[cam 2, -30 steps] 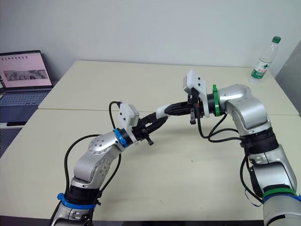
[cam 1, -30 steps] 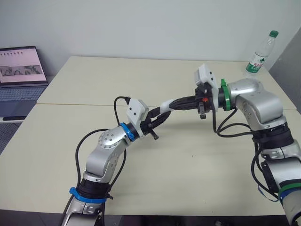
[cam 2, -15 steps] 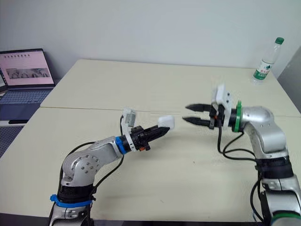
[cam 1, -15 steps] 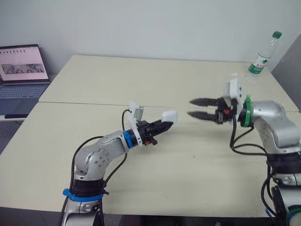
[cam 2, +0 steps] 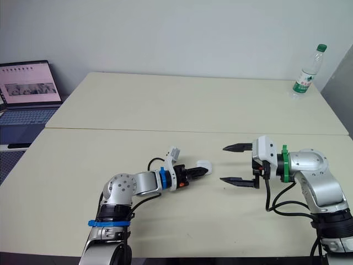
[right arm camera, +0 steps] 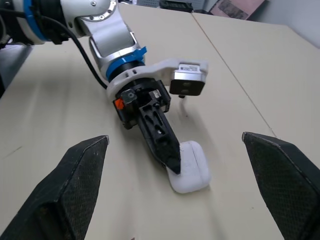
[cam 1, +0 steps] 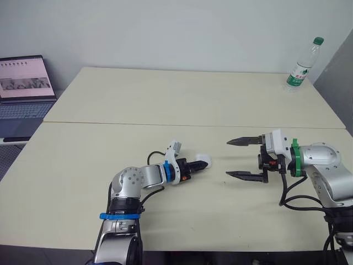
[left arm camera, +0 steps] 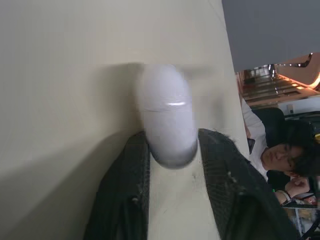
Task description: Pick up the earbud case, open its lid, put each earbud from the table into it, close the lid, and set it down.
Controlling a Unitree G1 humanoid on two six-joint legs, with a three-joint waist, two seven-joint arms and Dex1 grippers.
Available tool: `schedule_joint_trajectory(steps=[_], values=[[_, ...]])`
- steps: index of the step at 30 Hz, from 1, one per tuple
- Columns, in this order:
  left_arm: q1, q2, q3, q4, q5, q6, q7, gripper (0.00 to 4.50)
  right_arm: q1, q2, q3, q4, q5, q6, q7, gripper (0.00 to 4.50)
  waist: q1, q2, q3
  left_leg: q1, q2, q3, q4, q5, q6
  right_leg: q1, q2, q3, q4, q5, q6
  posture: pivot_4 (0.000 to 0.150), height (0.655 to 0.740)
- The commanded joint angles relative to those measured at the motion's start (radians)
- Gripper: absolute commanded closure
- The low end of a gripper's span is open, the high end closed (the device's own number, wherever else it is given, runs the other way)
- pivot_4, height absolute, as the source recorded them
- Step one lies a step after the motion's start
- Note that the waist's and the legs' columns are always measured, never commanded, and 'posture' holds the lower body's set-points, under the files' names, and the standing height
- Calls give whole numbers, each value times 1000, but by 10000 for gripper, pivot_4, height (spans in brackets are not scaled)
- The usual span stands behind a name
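Your left gripper (right arm camera: 171,161) clamps one end of the earbud case (right arm camera: 189,172), low against the worktop (cam 1: 165,99). The case's long axis points at your right gripper (cam 1: 227,158), which waits nearby, spread wide open.

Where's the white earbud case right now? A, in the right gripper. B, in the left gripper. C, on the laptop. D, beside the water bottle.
B: the white rounded plastic earbud case is pinched at one end in the left gripper, while the right gripper is open and apart from it.
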Motion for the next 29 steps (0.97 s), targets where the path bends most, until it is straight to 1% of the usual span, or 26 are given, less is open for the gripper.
schedule_joint_trajectory(steps=[1,5,7,9,11,12,13,14,16,17,19,22,25,27,29], values=[[42,25,49,-27,11,55,56,18459,-21,-2,-13,-20,6,-3,-16,0,0,0,0,0,0,0,0,0,0,0,0,0,0,0,0,1500,7400],[83,82,125,-126,-6,130,103,6699,-19,-2,-9,6,0,-36,-10,0,-6,0,0,1,2,0,-1,0,0,0,1,1,0,0,0,1500,7400],[123,127,195,-215,-35,213,126,956,-19,-3,-10,20,-2,-51,-4,0,-14,0,0,2,2,0,-2,0,0,0,1,1,1,0,0,1500,7400],[163,183,262,-307,-63,283,131,410,-21,-6,-11,37,0,-65,3,0,-25,-1,0,5,2,2,-4,0,0,0,2,2,1,0,-1,1500,7400],[206,302,250,-423,-74,259,69,410,-27,-9,-12,63,0,-84,17,0,-33,-1,0,8,2,3,-10,2,-3,0,2,3,1,-1,-1,1500,7400],[238,404,207,-486,-53,195,-9,410,-34,-11,-13,81,1,-90,25,0,-33,-1,0,10,2,4,-12,3,-5,0,2,4,1,-1,-2,1500,7400],[272,498,158,-538,-12,105,-91,410,-41,-13,-14,96,2,-95,30,0,-35,-3,1,11,2,3,-13,3,-6,0,2,5,2,-2,-3,1500,7400],[306,584,111,-573,98,-96,-194,410,-50,-15,-16,114,2,-102,35,0,-35,-3,1,12,3,3,-15,5,-8,0,3,5,2,-3,-6,1500,7400],[359,720,61,-585,266,-420,-370,410,-65,-20,-22,138,8,-105,43,0,-22,-1,2,12,3,2,-16,6,-11,0,4,4,2,-5,-9,1500,7400],[374,765,61,-569,329,-566,-448,410,-70,-25,-25,145,12,-101,47,0,-16,-1,3,12,3,2,-16,6,-12,0,3,3,2,-6,-10,1500,7400],[388,808,71,-527,392,-727,-529,410,-72,-33,-29,139,27,-79,54,0,1,-1,3,11,2,3,-15,6,-12,0,0,2,1,-6,-12,1500,7400],[393,813,102,-512,404,-814,-579,410,-72,-37,-36,103,54,-33,48,0,15,-1,3,8,0,4,-15,5,-10,0,-5,0,-1,-7,-13,1500,7400],[391,808,123,-496,411,-840,-584,410,-74,-39,-37,69,68,3,35,0,15,-1,3,1,1,4,-13,4,-8,-5,-5,-1,-3,-6,-10,1500,7400],[392,800,131,-480,408,-851,-588,410,-77,-38,-34,60,68,16,29,0,15,-1,3,0,1,3,-14,4,-8,-6,-5,-2,-2,-5,-10,1500,7400],[391,793,134,-476,375,-820,-595,410,-79,-37,-29,61,63,20,28,0,15,-1,3,0,1,1,-14,4,-8,-6,-4,-4,-1,-6,-10,1500,7400]])
